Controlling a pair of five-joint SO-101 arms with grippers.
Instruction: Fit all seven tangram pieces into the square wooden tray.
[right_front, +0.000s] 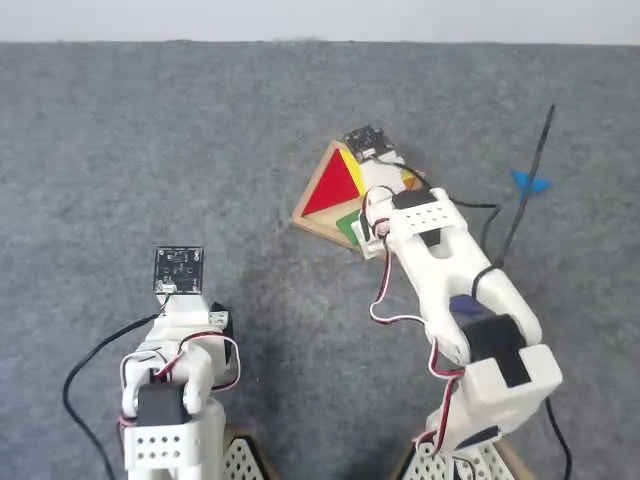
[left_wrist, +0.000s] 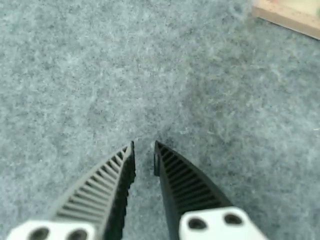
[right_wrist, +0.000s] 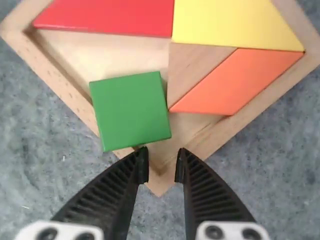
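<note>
Nearest to us, the left gripper hangs low over the bare grey felt. Its two ribbed fingers are only a narrow gap apart and there's nothing between them. It sits well short of the tray, and just a pale wooden corner of that shows at the edge of the left wrist view. Over on the other side, the right gripper is poised right above the tray's near corner. Its fingers are parted a little wider and they're empty too, with one tip on each side of that corner. From overhead we see the tray turned like a diamond, one corner pointing back at the arms. Just beyond the fingertips sits the green square. It's skewed against the frame, and one corner rides over the wooden rim rather than lying inside the recess. Next to it on the tray floor lies the orange parallelogram, down in the recess along the adjacent wall. Between the two there's a wood-coloured wedge, and we can't tell whether that's a piece or bare floor. Farther in, the red triangle and the yellow triangle lie edge to edge across the far half. Farther back on the right arm's side, well apart from the tray, a small blue piece rests on the felt, with a black cable running across it.
</note>
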